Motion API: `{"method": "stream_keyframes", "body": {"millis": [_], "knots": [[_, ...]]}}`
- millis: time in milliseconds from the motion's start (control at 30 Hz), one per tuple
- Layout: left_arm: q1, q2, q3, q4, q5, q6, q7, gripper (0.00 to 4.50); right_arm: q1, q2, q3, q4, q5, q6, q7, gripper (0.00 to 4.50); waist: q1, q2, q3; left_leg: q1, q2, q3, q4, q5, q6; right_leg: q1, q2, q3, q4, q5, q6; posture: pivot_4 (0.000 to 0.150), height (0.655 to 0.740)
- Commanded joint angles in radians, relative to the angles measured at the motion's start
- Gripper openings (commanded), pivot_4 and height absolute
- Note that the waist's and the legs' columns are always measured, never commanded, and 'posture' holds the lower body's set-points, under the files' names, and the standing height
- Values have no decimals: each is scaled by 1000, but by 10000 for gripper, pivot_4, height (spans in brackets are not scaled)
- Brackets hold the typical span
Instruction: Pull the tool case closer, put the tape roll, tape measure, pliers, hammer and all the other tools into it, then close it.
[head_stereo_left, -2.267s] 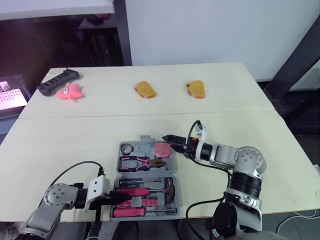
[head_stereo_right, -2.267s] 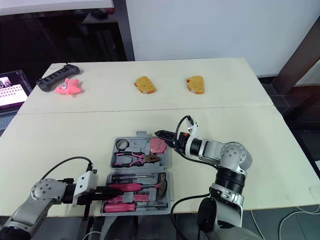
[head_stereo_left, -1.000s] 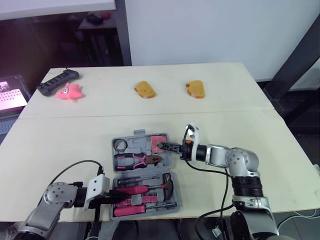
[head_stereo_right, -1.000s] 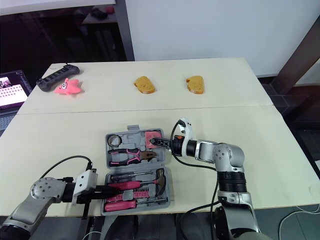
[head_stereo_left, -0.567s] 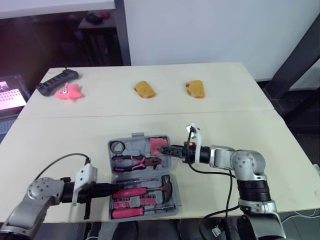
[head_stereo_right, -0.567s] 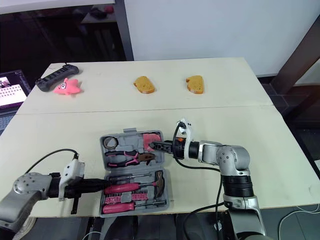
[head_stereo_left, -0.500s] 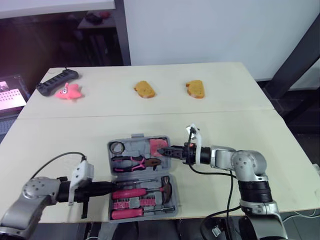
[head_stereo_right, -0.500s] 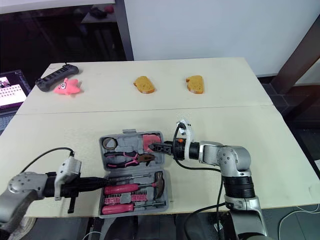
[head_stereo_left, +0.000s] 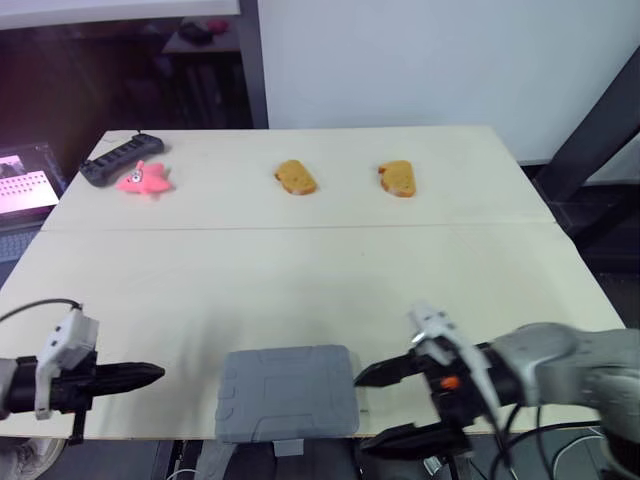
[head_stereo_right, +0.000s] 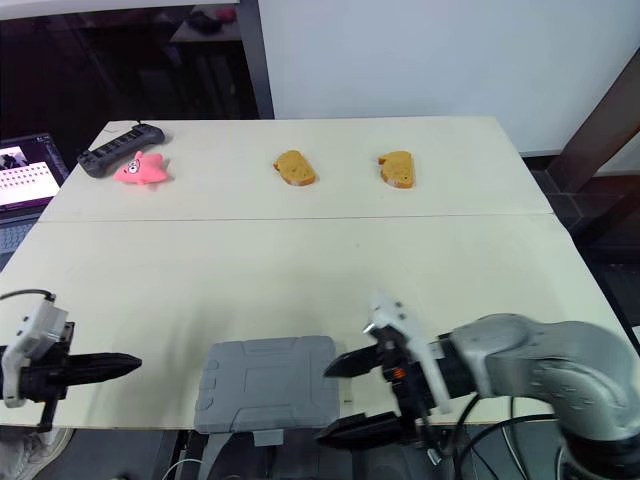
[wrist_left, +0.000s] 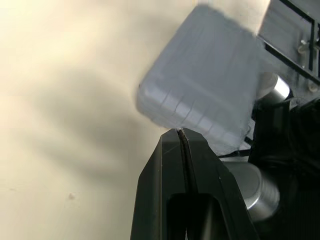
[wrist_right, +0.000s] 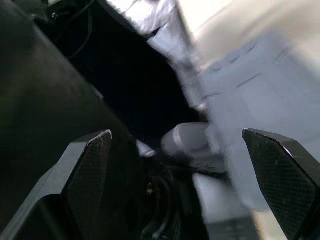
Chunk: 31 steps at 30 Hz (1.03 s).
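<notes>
The bench (head_stereo_left: 300, 270) carries the case (head_stereo_left: 288, 392) at its near edge, lid down and flat. The case sits between the two pincers, with its handle tab (head_stereo_left: 288, 447) hanging over the edge. By the look of it the task is at or very near its end: the case is drawn in and closed, and the tools are presumably inside. Whether the latches are snapped home cannot be told, so pressing or latching the lid may be all that is left. The right pincer (head_stereo_left: 385, 405) is released, jaws spread wide and grasping nothing. One finger sits just beside the case's right edge and the other is below the bench edge. The left pincer (head_stereo_left: 152, 373) is clenched on nothing, and its tip points at the case from a short way off. Everything else on the pale bench lies well beyond both pincers, along the far side: a black power strip (head_stereo_left: 122, 158) touching a pink toy (head_stereo_left: 143, 181), and two bread pieces (head_stereo_left: 296, 177) (head_stereo_left: 397, 178). Behind the bench stands a white wall (head_stereo_left: 450, 60), with a dark recess and a lit screen (head_stereo_left: 25, 185) off the left pincer's side.
</notes>
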Motion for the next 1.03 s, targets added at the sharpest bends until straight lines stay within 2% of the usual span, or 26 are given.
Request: {"method": "stream_keyframes", "body": {"millis": [33,133,233,433,667,1033], "knots": [[6,6,80,-87,-55,36,-11,0,69,-48,-149,-33,28,-113,-33,44483,3,-1,0,0,0,0,0,0,0,0,0,0,0,0,0,1500,7400],[8,1,109,-104,-39,46,10,0,257,-71,-244,-76,-188,-274,103,44483,11,-2,0,-1,0,0,-1,0,0,-1,1,0,0,0,1,1500,7400],[1,-19,117,-104,-18,14,14,0,381,-91,-257,-66,-327,-406,191,44483,12,-2,0,-1,0,0,-1,0,0,-1,1,0,0,0,4,1500,7400],[-9,-30,103,-90,12,0,23,0,478,-100,-175,-35,-533,-604,260,44483,10,-3,0,0,0,0,0,0,0,0,1,0,0,0,0,1500,7400],[-34,-37,76,-88,26,3,38,0,486,-104,-69,-12,-645,-703,265,44483,12,-3,0,0,0,0,0,0,0,1,1,0,0,0,0,1500,7400],[-23,-43,81,-105,47,-13,53,0,472,-99,-11,-5,-653,-725,255,44483,11,-4,0,1,0,0,1,0,0,2,1,0,0,0,0,1500,7400]]}}
